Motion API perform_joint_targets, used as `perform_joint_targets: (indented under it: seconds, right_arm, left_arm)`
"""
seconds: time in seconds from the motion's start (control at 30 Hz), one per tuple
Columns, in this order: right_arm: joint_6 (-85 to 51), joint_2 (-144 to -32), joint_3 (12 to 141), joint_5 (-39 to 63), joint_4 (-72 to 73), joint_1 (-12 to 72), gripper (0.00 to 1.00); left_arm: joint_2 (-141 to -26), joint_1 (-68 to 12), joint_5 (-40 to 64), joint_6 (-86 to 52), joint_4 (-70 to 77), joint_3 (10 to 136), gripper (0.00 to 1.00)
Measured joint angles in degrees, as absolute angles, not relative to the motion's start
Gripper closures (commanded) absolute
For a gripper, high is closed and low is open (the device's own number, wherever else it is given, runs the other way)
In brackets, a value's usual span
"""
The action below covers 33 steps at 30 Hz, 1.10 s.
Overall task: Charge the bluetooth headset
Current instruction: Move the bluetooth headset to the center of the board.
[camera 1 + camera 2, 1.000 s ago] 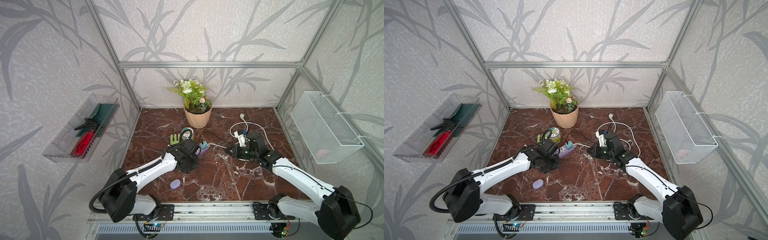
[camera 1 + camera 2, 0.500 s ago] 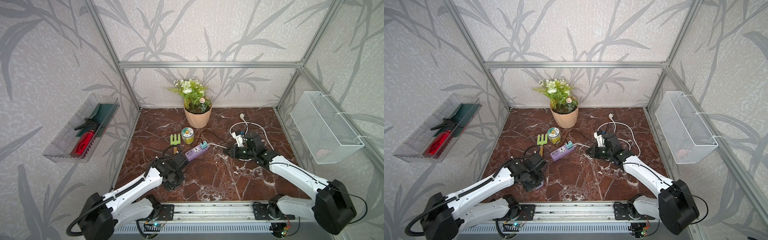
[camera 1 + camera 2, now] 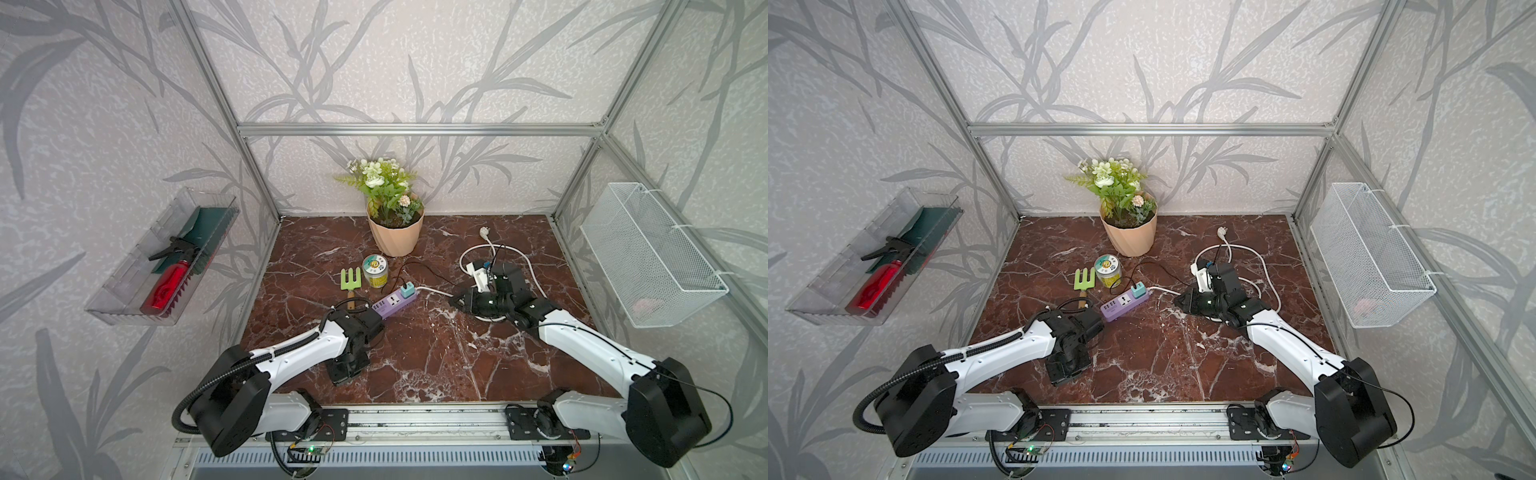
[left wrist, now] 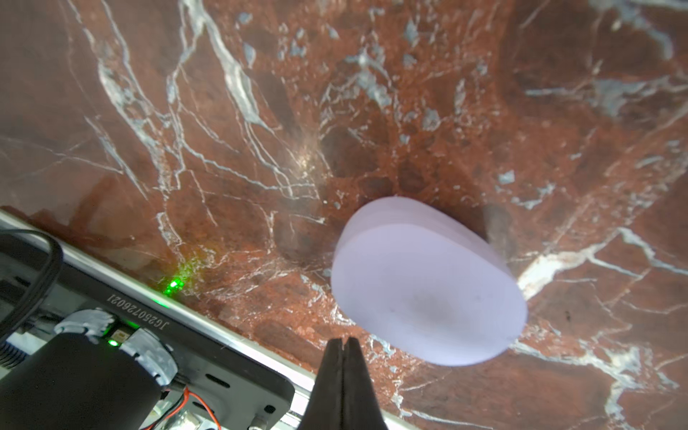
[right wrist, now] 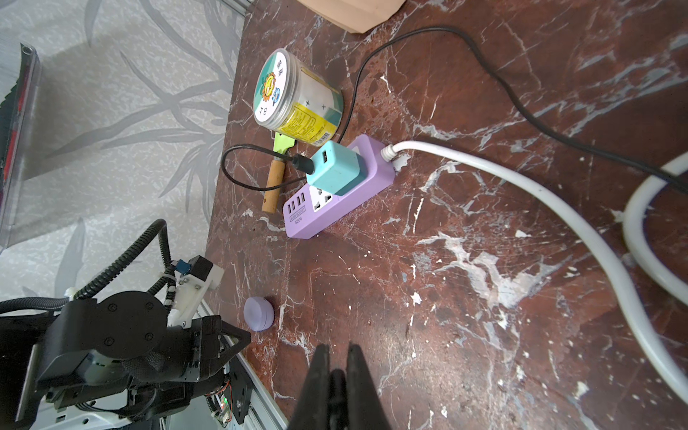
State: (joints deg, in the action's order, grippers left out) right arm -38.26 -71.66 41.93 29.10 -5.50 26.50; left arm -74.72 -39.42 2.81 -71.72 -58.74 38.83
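Note:
The bluetooth headset [image 4: 428, 283], a smooth lavender oval case, lies on the marble floor near the front edge and also shows in the right wrist view [image 5: 259, 314]. In both top views it is hidden under my left arm. My left gripper [image 4: 344, 339] is shut and empty, its tips just beside the case without touching it [image 3: 347, 374]. My right gripper [image 5: 338, 348] hovers right of the purple power strip [image 3: 392, 303], shut on a dark cable end between its fingers. A teal charger [image 5: 335, 167] sits plugged into the strip, with a black cable [image 5: 484, 67] running from it.
A flower pot [image 3: 397, 237] stands at the back, with a jar [image 3: 375, 271] and a green hand fork [image 3: 350, 280] in front of it. The strip's white cord [image 3: 519, 257] coils behind my right gripper. A clear tray [image 3: 162, 266] and a wire basket [image 3: 648, 257] hang on the side walls.
My left arm has drawn back from the power strip toward the front edge and now points down over the headset. The right arm has barely moved.

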Motion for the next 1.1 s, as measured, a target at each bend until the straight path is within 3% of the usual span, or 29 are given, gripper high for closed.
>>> perform_joint_targets:
  seconds: [0.3,0.7,0.93,1.0,1.1]
  right_arm:
    - [-38.3,-72.6,41.9,29.5,-4.5,26.0,1.0]
    - [-38.3,-73.7,41.9,29.7,-3.0,25.4,1.0]
    - [-38.3,-73.8,41.8,30.1,-2.8,24.9,1.0]
    - [-38.3,-73.8,41.6,30.0,-2.8,24.9,1.0]
    - [-38.3,-73.8,41.4,30.1,-2.8,24.8,1.0]
  left_arm:
    - [-75.2,-27.0,0.0,-66.3,-57.5,37.6,1.0]
    - [-85.4,-26.2,7.2,-61.3,-44.1,44.1,1.0]
    - [-91.7,-26.1,8.3,-57.3,-41.6,55.6,0.99]
    - [-90.8,-26.1,8.3,-56.5,-41.4,56.2,0.95]
    - [-87.8,-26.1,8.3,-55.9,-42.3,55.3,0.8]
